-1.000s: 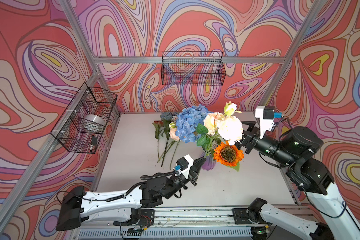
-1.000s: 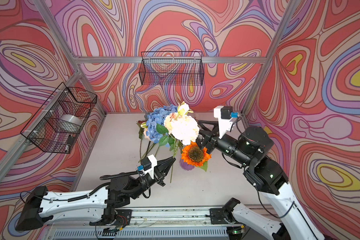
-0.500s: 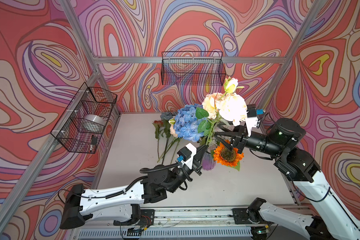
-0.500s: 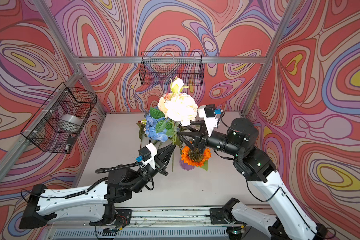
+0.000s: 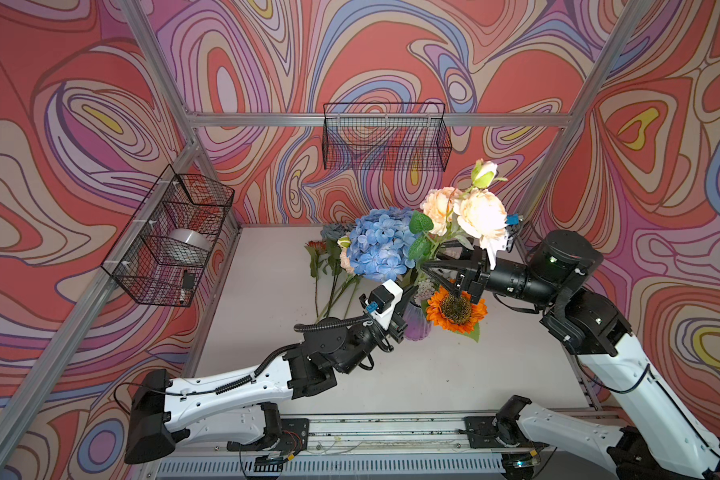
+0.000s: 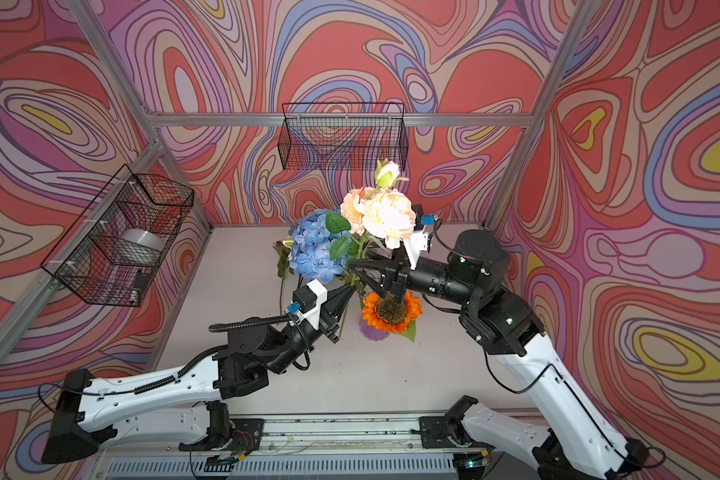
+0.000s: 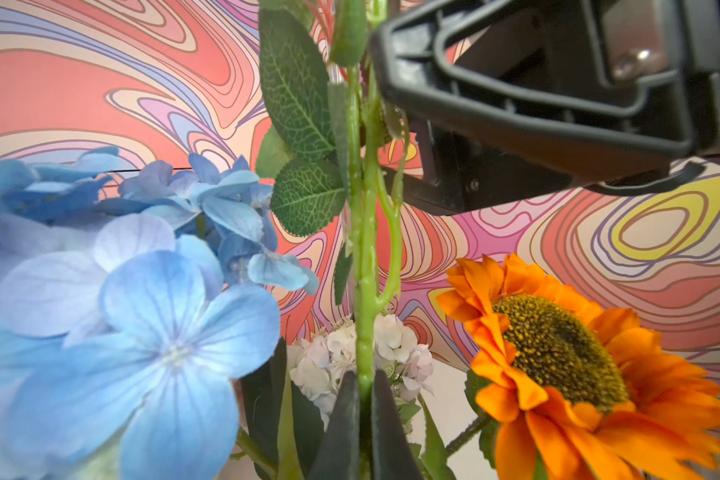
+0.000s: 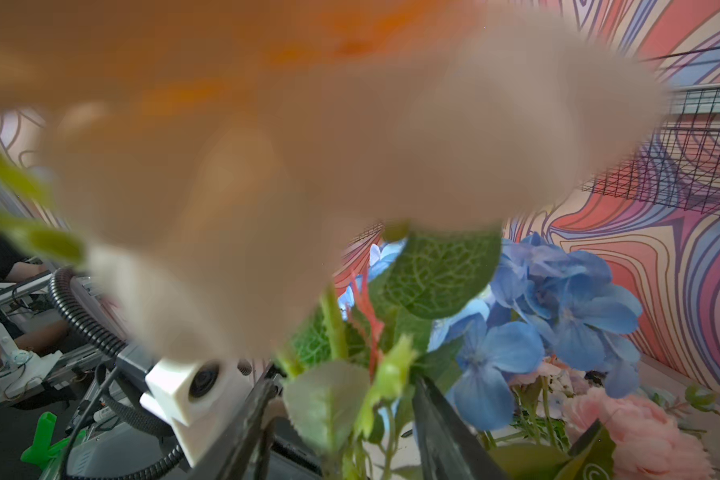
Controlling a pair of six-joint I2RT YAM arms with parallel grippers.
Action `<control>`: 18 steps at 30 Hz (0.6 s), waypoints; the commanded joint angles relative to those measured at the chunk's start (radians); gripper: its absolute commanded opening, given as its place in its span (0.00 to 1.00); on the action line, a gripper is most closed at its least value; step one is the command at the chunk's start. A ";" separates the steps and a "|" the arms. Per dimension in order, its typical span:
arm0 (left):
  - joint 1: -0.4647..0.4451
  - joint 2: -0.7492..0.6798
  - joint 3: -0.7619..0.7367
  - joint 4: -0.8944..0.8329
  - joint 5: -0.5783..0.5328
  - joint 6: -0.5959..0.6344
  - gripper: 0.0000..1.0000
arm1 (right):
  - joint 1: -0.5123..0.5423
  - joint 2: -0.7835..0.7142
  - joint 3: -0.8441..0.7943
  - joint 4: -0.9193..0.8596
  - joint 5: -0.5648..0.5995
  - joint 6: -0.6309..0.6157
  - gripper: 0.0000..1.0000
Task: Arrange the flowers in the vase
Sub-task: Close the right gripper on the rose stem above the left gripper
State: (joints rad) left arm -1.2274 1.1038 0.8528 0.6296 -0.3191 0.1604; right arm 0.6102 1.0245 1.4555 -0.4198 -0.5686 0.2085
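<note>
**Item:** peach rose spray, artificial; two open blooms and a bud (the bud topmost) on a branching green stem.

**Position:** upright, with the blooms above both grippers. The foot of the stem was hidden below the left gripper, so whether it had entered the purple vase could not be told.

**Left gripper:** clamped tight on the lower stem, plain in its wrist view.

**Right gripper**: jaws part-way apart, straddling the leafy upper stem just above the left gripper. Its fingers stood either side with leaves between; no squeeze was evident.

**Change noted:** a second before, the spray sat lower, its blooms level with the blue hydrangea, and the right gripper waited beside them. Since then the left had lifted the spray and the right had reached in around the stem.

**Reading:** probably a handover or two-point hold, to steer the foot into the vase just below the left gripper.

**Apparently in the vase:** hydrangea; orange sunflower beneath the right gripper; pale lilac cluster.

**Outstanding:** loose flowers lying on the table, beyond the left gripper and past the hydrangea.
</note>
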 commanded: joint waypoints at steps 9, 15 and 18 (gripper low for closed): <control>0.003 0.008 -0.004 0.036 0.055 0.043 0.11 | 0.002 -0.047 -0.032 0.062 0.033 -0.025 0.10; 0.059 -0.042 -0.025 -0.044 0.084 -0.108 0.81 | 0.002 -0.054 -0.028 0.033 0.082 -0.091 0.04; 0.108 -0.091 -0.077 -0.066 0.099 -0.217 0.83 | 0.002 -0.033 0.007 -0.003 0.107 -0.127 0.02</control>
State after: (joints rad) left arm -1.1530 1.0657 0.8162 0.5999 -0.2447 0.0654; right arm 0.6102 0.9810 1.4284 -0.3985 -0.5022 0.1337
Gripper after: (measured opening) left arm 0.818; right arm 0.089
